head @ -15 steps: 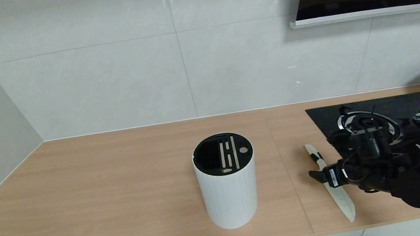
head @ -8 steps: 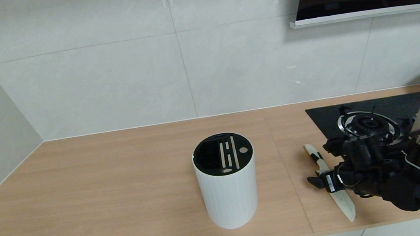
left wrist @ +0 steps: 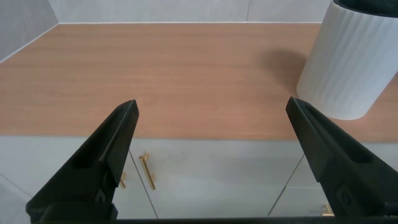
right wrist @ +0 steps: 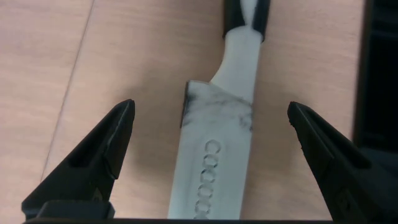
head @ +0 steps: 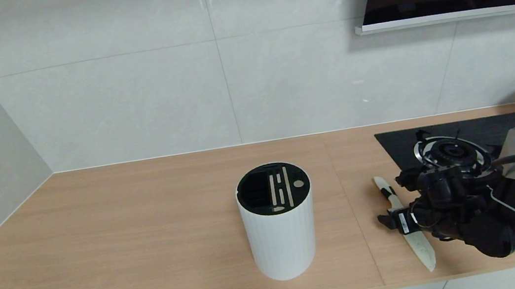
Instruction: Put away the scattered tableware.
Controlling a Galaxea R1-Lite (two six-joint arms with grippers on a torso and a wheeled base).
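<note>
The right gripper (right wrist: 210, 118) is held with its jaws apart, straddling the knife (right wrist: 219, 149) where the pale blade meets the black-banded handle; no contact with either finger can be made out. The knife is laid flat on the wooden countertop (head: 149, 228), just beside the hob (head: 394, 144) and well apart from the white slotted knife block (head: 279, 231). The grasp is judged to be the step in hand; lowering and closing are called for next. The left gripper (left wrist: 211, 109) is held open near the counter edge.

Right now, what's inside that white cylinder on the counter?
The white cylinder has a black top with narrow slots and one large dark opening. Nothing sticks out; its depths are hidden.
</note>
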